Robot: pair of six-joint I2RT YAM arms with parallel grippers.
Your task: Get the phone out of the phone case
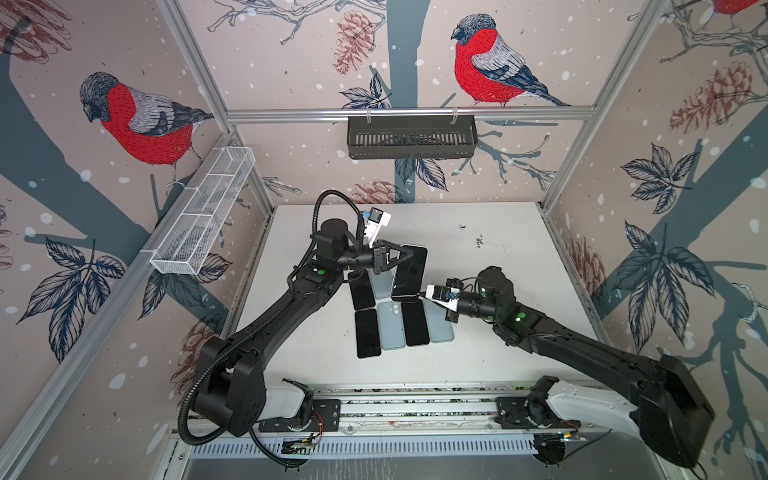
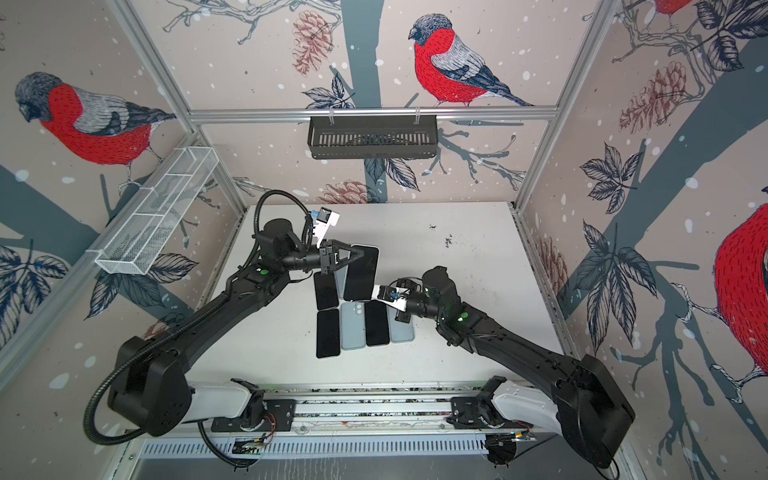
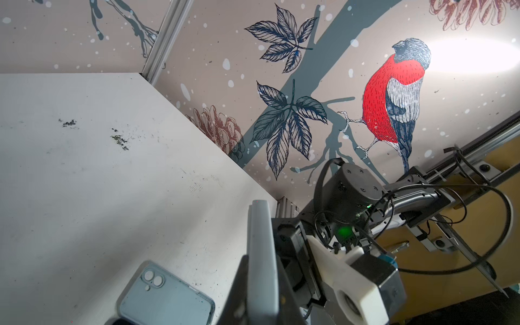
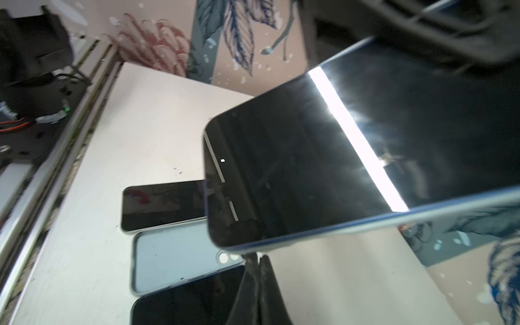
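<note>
Left end effector (image 1: 409,254) is clamped on the far end of the phone case (image 3: 261,239). In its wrist view I see the grey-blue slab edge-on between the two fingers, so I read that as a pinch across its thickness. Right end effector (image 4: 255,263) has its fingers pressed together, tips right at the near edge of the case, and I cannot tell whether they nip the rim or only touch it. The phone (image 1: 410,274) looks fully seated in the case, dark screen up with the blue rim showing around it. The pair is held clear of the table (image 1: 498,257), near its middle, above the other handsets (image 1: 368,332) that lie flat there. I judge the phone to be light and rigid, and its glass face slick enough that pads would slide on it. It would likely crack if it dropped onto the handsets below. The case looks like a thin, pliable shell whose lip will flex and spring back. I would take hold of that lip at a near corner, never the glass, and peel it off the corner so the phone can lever out. My worry is the left pinch: squeezing through case and phone together locks them, so the far corners may not release until that grip sits on the case alone.
</note>
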